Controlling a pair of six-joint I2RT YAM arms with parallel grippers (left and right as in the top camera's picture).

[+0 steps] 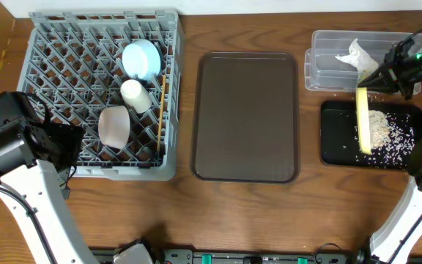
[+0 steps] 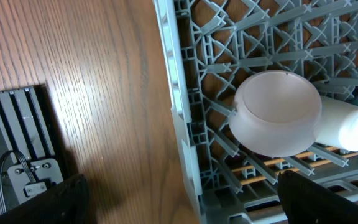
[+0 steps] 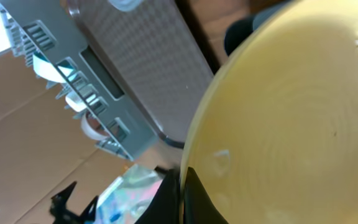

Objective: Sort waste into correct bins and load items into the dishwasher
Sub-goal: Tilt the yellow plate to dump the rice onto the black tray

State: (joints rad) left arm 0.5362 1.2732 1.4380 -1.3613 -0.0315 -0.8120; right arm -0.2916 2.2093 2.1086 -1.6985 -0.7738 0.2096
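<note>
My right gripper (image 1: 365,82) is shut on the rim of the pale yellow plate (image 1: 363,121), holding it tipped on edge over the black tray (image 1: 335,139); the plate fills the right half of the right wrist view (image 3: 284,118). Beige rice grains (image 1: 383,128) lie in a heap on the black tray beside the plate. The crumpled white napkin (image 1: 356,55) lies in the clear tub (image 1: 321,62). The grey dish rack (image 1: 57,44) holds the light blue bowl (image 1: 141,59), white cup (image 1: 135,95), white bowl (image 1: 113,125) and chopsticks (image 1: 161,110). My left gripper (image 2: 179,202) is open and empty over the rack's near-left edge (image 2: 185,143).
The brown serving tray (image 1: 246,117) lies in the middle between the rack and the bins. The white bowl (image 2: 278,112) and white cup (image 2: 350,127) show close in the left wrist view. Wooden table (image 1: 269,220) runs along the front.
</note>
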